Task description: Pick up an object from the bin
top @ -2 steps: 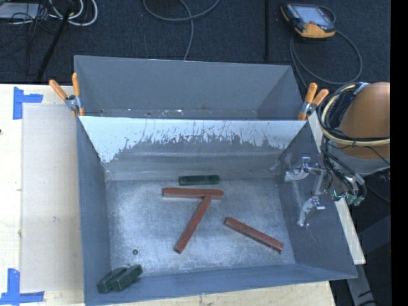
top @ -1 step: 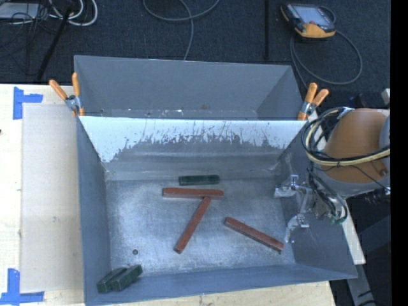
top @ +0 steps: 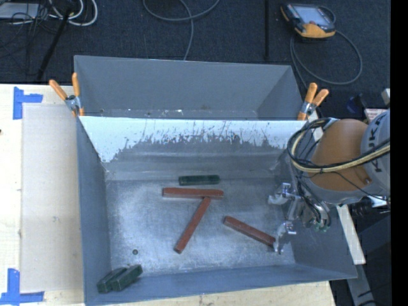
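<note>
My gripper (top: 282,220) is low at the right side of the bin, its two fingers spread apart and nothing between them. The nearer fingertip (top: 281,242) is at the right end of a red-brown flat stick (top: 248,231) that lies slanted on the bin floor; I cannot tell if they touch. Left of it lies a second red-brown stick (top: 193,225), slanted steeply. Its upper end meets a third red-brown stick (top: 192,193) that lies level.
A dark green bar (top: 199,180) lies just behind the level stick, near the back slope. Two dark green blocks sit side by side in the front left corner, with a small dark speck (top: 135,252) beside them. The arm's orange cover and cables hang over the right rim.
</note>
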You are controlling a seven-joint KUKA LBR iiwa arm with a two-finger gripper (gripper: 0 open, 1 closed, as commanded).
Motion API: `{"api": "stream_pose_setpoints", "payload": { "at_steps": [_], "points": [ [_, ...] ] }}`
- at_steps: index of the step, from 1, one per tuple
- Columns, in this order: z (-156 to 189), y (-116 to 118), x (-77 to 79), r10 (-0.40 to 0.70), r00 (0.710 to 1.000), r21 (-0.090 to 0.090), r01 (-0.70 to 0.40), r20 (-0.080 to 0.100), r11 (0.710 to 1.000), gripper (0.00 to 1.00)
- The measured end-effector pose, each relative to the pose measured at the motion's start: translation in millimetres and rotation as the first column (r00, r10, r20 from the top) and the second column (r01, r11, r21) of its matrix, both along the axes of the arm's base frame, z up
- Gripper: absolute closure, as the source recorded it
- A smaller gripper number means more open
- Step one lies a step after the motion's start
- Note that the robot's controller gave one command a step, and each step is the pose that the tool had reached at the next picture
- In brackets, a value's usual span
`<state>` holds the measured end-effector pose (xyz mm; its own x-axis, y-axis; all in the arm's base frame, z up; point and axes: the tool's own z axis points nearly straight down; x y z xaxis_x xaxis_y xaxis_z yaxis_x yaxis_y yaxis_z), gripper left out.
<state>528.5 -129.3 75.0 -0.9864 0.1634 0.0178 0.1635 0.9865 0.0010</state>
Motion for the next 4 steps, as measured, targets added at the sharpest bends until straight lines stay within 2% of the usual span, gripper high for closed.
{"api": "stream_pose_setpoints", "payload": {
  "at_steps": [1, 2, 3, 4],
  "points": [
    [5.3, 0.0, 1.0, 0.002, 1.0, -0.005, -0.002, 0.02, 1.0, 1.0],
    [4.0, 1.1, 0.1, 0.005, 1.0, -0.004, -0.005, 0.017, 1.0, 0.0],
    [3.9, 1.1, 0.1, 0.007, 1.0, -0.004, -0.007, 0.016, 1.0, 1.0],
    [3.9, 1.1, 0.1, 0.008, 1.0, -0.004, -0.008, 0.016, 1.0, 0.0]
  ]
}}
